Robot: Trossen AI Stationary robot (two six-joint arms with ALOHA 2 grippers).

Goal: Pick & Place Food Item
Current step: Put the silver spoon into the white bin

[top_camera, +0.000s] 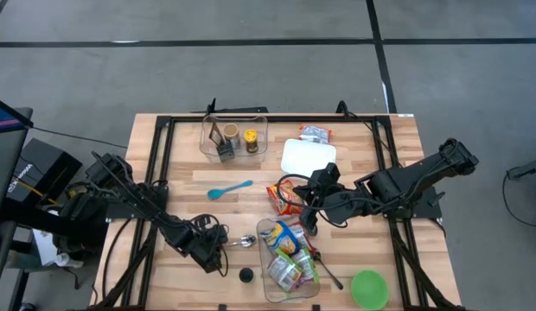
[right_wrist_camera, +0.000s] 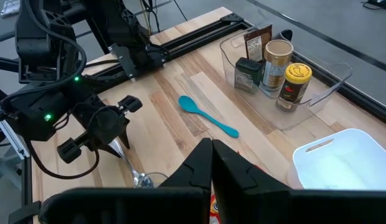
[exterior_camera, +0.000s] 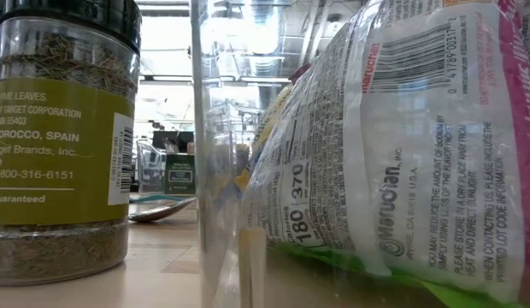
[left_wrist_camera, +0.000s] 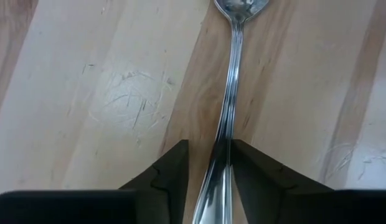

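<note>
Steel spoon [left_wrist_camera: 229, 93] lay between my left gripper's [left_wrist_camera: 210, 180] half-closed fingers at lower centre, so I wanted them centred on the handle before squeezing, while the right gripper [right_wrist_camera: 211, 163] waited shut.

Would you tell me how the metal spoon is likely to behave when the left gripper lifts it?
The spoon looks rigid, polished metal, so it may slip. The left gripper straddles the thin handle far from the bowl, so it will probably droop bowl-first.
</note>
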